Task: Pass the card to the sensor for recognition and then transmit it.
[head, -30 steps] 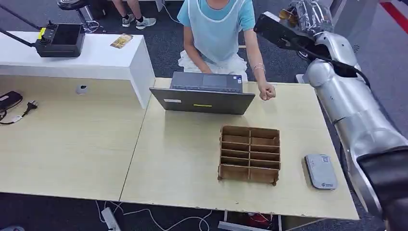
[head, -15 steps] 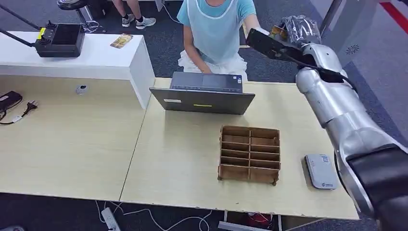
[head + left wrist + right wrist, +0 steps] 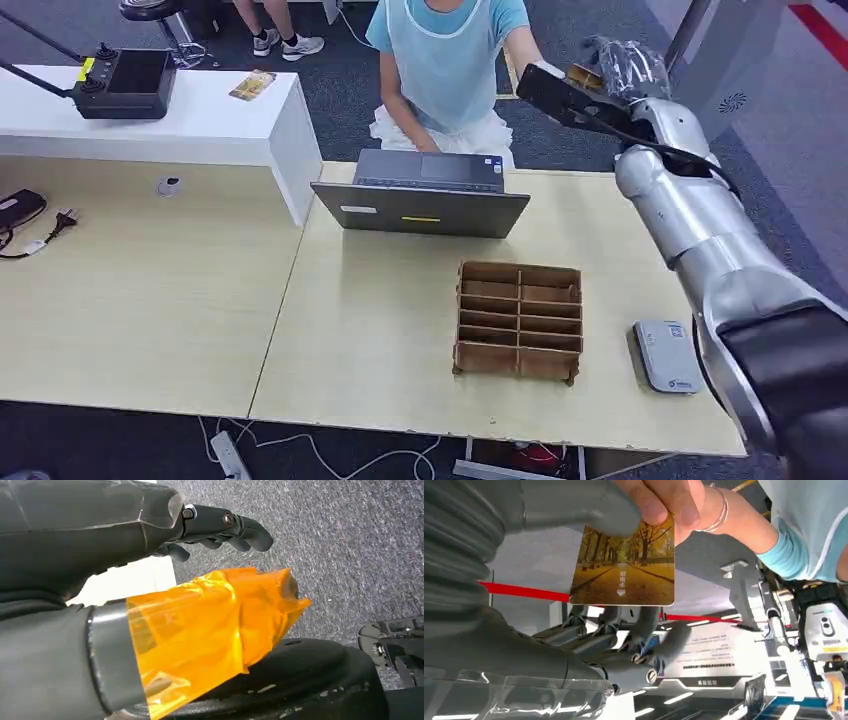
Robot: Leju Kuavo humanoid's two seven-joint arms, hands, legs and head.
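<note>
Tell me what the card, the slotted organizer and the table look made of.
Card: likely glossy printed plastic, flat and stiff, with an autumn-avenue photo.
Slotted organizer: thin brown board, wood or fibreboard, matte, with interlocked dividers.
Table: pale wood-grain laminate, probably, smooth and even.

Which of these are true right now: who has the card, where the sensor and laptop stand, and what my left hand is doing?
1. A person's hand pinches the card next to the robot's right hand. True.
2. The card lies on the sensor. False: the grey sensor lies bare on the table, while the card is up in the air.
3. The laptop is closed. False: it is open, its screen turned toward the person.
4. The sensor lies beside the wooden organizer, near the table's right edge. True.
5. The left hand holds the card. False: it holds nothing.
</note>
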